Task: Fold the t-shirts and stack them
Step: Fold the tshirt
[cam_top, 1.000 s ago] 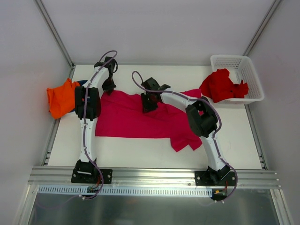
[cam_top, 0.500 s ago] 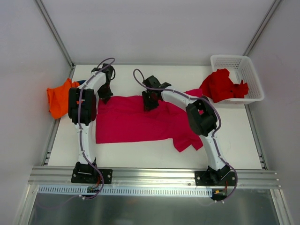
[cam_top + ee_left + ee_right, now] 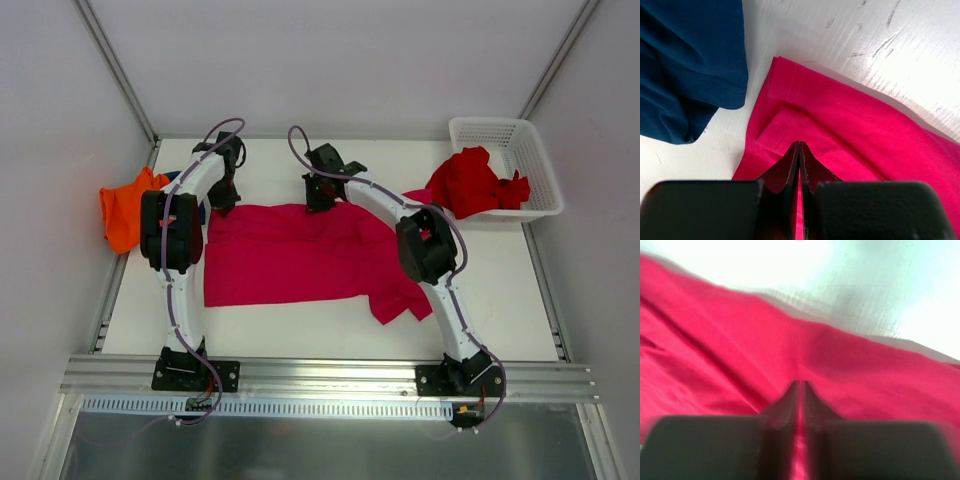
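Left tool (image 3: 799, 146) is pinched closed on a small pleat of the pink t-shirt (image 3: 290, 255) near its far left corner, a sliver of cloth showing between the pressed fingers. The right tool (image 3: 800, 386) looks likewise clamped on the shirt's far edge further along, though that wrist view is blurred. The shirt lies spread across the middle of the bench (image 3: 300, 330), wide from side to side, with one sleeve trailing toward the near right beside the right arm. It reads as thin, limp knit: light and without stiffness, likely to sag between the two holds and drag a little on the bench. It is best taken at the hem or corners through both layers and kept taut between the tools. The gripped left corner lies just beside a dark blue garment (image 3: 685, 65), and an orange shirt (image 3: 125, 210) sits at the bench's left edge. At the far right a red shirt (image 3: 470, 180) spills from the white basket (image 3: 540, 160), near the pink shirt's other sleeve. Bare bench shows along the near strip and the far strip, so folding toward the near side looks freest.
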Robot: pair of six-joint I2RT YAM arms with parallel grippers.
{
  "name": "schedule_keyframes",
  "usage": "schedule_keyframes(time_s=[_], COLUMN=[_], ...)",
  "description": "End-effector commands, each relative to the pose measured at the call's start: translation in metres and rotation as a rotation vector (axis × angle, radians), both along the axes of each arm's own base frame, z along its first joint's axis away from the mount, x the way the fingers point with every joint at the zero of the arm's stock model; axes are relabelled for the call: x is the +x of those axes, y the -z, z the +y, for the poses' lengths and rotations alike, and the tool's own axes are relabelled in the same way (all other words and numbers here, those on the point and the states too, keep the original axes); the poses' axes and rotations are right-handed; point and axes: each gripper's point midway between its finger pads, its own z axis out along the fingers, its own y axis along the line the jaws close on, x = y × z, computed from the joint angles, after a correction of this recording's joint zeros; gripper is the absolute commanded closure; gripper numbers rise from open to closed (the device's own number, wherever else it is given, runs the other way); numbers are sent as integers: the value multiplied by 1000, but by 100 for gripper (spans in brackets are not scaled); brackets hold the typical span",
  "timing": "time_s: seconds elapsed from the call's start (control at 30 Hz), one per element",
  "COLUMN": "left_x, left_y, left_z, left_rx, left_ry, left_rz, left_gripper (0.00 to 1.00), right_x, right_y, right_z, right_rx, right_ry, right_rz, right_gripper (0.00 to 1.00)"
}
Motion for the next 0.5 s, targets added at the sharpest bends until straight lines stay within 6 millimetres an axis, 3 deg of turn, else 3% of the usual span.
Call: schedule_keyframes(time_s=[0.0, 0.3, 0.47], left_x=[4, 3, -1], left_y=[-20, -16, -7], left_z=[-2, -2, -4], left_rx=[6, 7, 7], left_ry=[-7, -2, 2], left_rz=[-51, -40, -14], left_gripper=[100, 100, 100], right_x=[8, 8, 13], right_y=[10, 54, 52], right_z=[-2, -23, -32], right_rx=[1, -78, -92], right_ry=[38, 92, 115], right_rz=[34, 128, 133], right_gripper=[99, 100, 100])
